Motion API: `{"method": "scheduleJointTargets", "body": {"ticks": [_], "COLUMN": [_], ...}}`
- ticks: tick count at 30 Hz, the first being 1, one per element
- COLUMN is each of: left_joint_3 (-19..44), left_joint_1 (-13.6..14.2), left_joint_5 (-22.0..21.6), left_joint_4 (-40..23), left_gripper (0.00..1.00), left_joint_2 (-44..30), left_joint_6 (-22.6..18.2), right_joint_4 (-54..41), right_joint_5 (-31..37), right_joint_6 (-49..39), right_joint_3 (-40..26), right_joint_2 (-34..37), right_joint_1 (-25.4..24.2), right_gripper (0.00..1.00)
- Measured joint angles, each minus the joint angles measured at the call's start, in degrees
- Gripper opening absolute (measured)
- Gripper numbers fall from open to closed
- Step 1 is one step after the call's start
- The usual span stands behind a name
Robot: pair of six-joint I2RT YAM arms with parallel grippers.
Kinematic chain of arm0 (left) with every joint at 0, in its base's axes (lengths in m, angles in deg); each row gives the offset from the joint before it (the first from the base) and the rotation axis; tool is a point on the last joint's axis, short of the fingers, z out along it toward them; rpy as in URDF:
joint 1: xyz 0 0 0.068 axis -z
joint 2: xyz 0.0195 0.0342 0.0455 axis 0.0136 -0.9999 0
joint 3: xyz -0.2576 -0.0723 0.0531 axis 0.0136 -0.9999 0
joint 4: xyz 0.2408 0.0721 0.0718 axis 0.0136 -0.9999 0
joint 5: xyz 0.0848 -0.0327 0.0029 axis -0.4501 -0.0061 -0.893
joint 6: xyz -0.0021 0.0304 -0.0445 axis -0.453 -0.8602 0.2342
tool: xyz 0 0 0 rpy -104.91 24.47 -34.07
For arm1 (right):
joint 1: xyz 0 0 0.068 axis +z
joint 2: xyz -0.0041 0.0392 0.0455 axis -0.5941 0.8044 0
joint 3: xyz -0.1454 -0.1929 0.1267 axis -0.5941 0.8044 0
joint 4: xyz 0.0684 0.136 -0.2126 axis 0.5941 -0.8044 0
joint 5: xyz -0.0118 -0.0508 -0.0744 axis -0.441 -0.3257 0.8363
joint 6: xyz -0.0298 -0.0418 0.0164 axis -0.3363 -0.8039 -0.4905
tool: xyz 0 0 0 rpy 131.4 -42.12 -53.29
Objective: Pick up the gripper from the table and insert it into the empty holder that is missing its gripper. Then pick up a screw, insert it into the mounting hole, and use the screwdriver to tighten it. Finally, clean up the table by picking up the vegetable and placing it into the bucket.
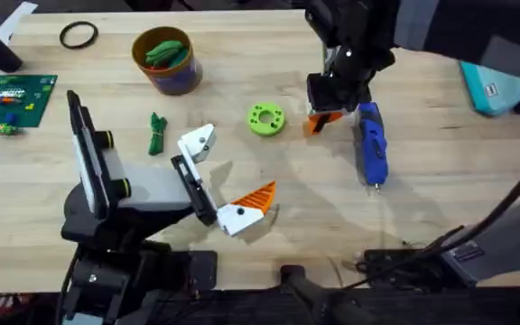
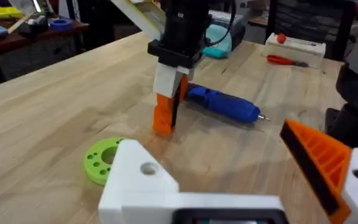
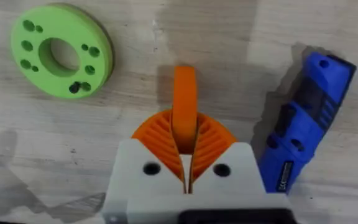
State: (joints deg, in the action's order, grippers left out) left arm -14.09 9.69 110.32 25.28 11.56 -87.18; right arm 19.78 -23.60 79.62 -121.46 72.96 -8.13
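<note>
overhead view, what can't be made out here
Overhead, right claw: covered by its own dark arm, so its grip is hidden.
Overhead, the gripper: mostly under that arm, with an orange sliver showing.
Overhead, bucket: the green contents are too small to identify.

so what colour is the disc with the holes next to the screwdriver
Lime green disc, clearest in the right wrist view.

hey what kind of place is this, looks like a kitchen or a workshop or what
Most likely a robotics lab or workshop, not a kitchen. On the wooden table lie a blue electric screwdriver, a green circuit board and a lime-green disc drilled with holes. Cluttered benches stand behind.
</note>
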Motion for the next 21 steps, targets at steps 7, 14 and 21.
{"method": "scheduleJointTargets", "body": {"ticks": [7, 14, 21], "left_joint_3": [0.0, 0.0, 0.0], "left_joint_1": [0.0, 0.0, 0.0], "left_joint_5": [0.0, 0.0, 0.0], "left_joint_4": [0.0, 0.0, 0.0], "left_gripper": [0.988, 0.988, 0.988], "left_joint_2": [-0.01, -0.01, -0.01], "left_joint_6": [0.01, 0.0, 0.0], "right_joint_4": [-0.18, -3.91, -3.57], "right_joint_5": [0.02, -0.37, -0.87], "right_joint_6": [-0.02, -0.07, -0.07], "right_joint_3": [0.0, -0.75, -3.36], "right_joint_2": [0.0, -0.94, -9.79], "right_joint_1": [0.0, 0.0, 0.02], "right_gripper": [0.009, 0.008, 0.007]}}
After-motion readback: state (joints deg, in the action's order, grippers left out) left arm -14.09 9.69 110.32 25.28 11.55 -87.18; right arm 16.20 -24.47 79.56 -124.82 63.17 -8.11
